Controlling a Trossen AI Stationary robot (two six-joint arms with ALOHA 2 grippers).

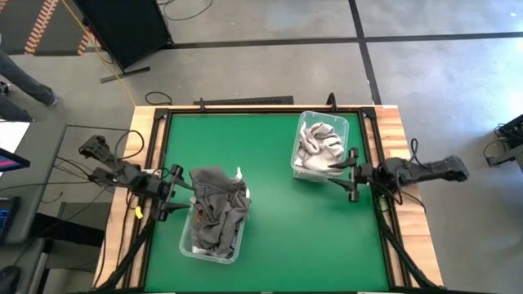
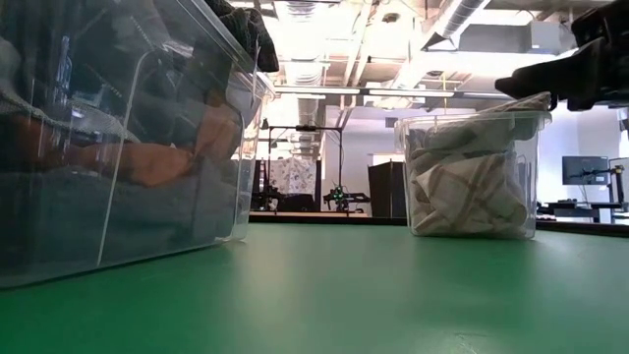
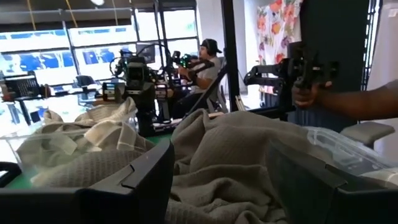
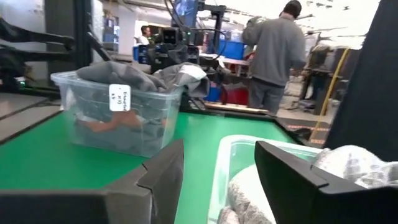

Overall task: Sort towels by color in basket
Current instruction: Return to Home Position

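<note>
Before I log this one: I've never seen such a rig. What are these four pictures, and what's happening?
This is a two-armed robot at a green table. One picture looks straight down, one looks level across the tabletop, and two come from cameras on the wrists, looking past each arm's own dark fingers. Two clear bins stand on the table. The left bin holds dark grey towels, with a rust orange towel showing through its wall; the right bin holds pale towels. The left gripper and the right gripper each hover close to their bin, open and holding nothing.
</note>
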